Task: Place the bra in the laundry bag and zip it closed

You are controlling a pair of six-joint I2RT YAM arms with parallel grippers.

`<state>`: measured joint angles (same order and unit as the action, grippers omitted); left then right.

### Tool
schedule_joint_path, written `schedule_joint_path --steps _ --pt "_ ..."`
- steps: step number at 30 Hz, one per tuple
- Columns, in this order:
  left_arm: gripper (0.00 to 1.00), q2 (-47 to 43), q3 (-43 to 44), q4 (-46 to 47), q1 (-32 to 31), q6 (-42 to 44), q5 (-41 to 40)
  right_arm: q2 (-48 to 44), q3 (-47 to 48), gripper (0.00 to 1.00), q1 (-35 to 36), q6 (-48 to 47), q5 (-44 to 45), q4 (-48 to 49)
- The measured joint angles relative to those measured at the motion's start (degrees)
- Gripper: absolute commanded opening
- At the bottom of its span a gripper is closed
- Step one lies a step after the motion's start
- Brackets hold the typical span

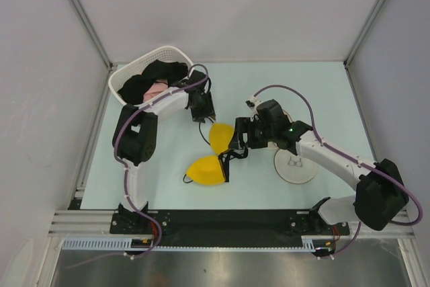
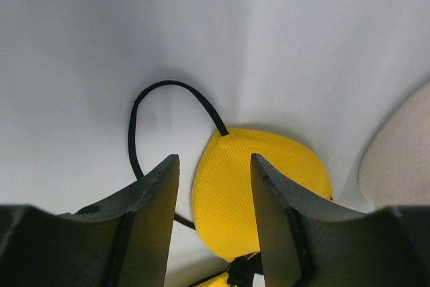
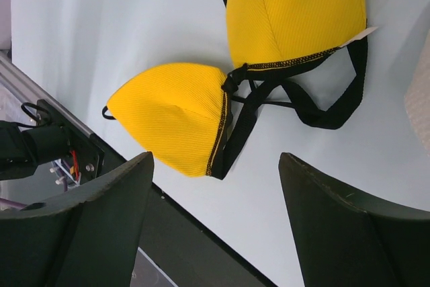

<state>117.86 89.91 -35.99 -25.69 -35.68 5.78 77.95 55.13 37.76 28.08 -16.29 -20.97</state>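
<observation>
Dead centre of the top view, left gripper hangs half open and right gripper mostly open, both empty, over the bra on the table. Just right of it sits the laundry bag; upper left, basket holds black and pink garments.

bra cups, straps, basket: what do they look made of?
Bra cups: matte yellow fabric with a fine ribbed weave. They hold a domed shape, so probably moulded padding inside.
Straps: flat black band, lying limp and looped, likely elastic webbing.
Basket: white, rigid, with a slotted wall, so plastic by the look.
</observation>
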Motion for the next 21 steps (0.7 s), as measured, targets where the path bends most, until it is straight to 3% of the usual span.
schedule_joint_path --steps 11,21 --pt "0.51 4.85 4.90 -2.10 -1.42 -3.87 -4.55 -2.62 -2.32 0.80 0.00 1.49 1.40 0.46" --pt "0.35 8.81 9.03 -2.54 -3.41 -4.44 -4.79 -5.16 -4.52 0.80 0.00 2.05 1.57 0.74"
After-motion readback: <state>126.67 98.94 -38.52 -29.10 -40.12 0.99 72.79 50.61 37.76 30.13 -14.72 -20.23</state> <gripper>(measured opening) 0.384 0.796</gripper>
